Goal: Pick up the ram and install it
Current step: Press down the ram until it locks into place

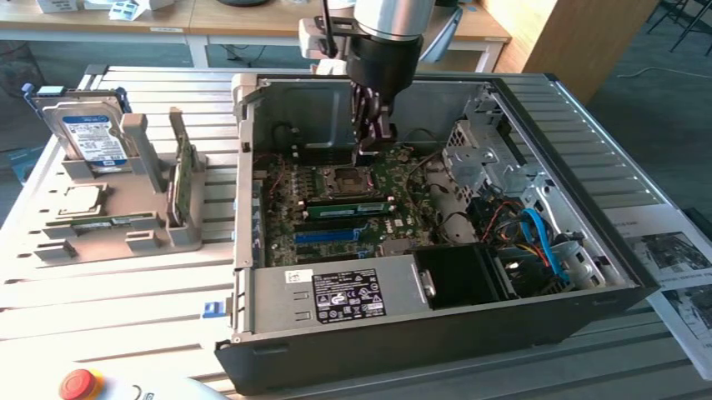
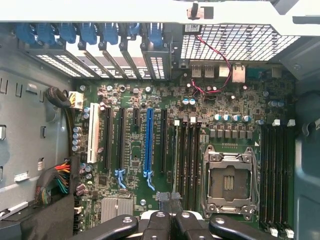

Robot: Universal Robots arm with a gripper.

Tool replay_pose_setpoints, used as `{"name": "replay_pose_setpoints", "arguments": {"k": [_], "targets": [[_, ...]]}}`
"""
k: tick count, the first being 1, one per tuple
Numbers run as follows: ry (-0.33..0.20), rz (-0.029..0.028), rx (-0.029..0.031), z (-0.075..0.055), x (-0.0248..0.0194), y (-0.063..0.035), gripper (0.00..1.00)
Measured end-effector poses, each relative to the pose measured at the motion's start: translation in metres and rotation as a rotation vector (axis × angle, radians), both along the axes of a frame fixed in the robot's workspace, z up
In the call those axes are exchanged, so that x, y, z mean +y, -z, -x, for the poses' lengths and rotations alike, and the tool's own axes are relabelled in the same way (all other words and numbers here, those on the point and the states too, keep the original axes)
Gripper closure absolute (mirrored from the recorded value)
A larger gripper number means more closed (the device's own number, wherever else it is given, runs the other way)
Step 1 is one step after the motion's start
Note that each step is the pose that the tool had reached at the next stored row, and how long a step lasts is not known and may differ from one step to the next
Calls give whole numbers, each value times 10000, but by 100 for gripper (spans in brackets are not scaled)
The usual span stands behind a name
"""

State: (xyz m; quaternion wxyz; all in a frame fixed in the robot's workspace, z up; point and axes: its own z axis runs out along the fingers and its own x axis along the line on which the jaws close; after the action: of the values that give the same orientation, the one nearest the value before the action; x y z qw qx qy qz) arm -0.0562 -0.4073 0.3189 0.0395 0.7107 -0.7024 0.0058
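Observation:
My gripper [image 1: 371,150] hangs inside the open computer case, just above the motherboard [image 1: 333,229] beside the empty processor socket [image 1: 345,177]. Its fingers [image 2: 159,220] are pressed together with nothing visible between them. A long green ram [image 1: 347,208] lies seated across the memory slots on the socket's other side, apart from the gripper. In the wrist view the gripper [image 2: 170,206] is over the board near a bank of dark memory slots [image 2: 186,150]. Another thin green stick [image 1: 185,171] stands upright in the grey holder outside the case.
The grey holder [image 1: 122,242] at the exterior view's left carries a hard drive [image 1: 92,137] with a blue-white label and a square silver processor [image 1: 72,198]. Case walls [image 1: 247,192], a drive cage [image 1: 489,158], cables [image 1: 539,237] and the power supply [image 1: 345,296] crowd the board.

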Motion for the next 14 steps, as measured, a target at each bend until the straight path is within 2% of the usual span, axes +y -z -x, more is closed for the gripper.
{"name": "replay_pose_setpoints", "arguments": {"k": [6,14], "targets": [[443,-1,0,0,0,0,90],[1467,-2,0,0,0,0,90]]}}
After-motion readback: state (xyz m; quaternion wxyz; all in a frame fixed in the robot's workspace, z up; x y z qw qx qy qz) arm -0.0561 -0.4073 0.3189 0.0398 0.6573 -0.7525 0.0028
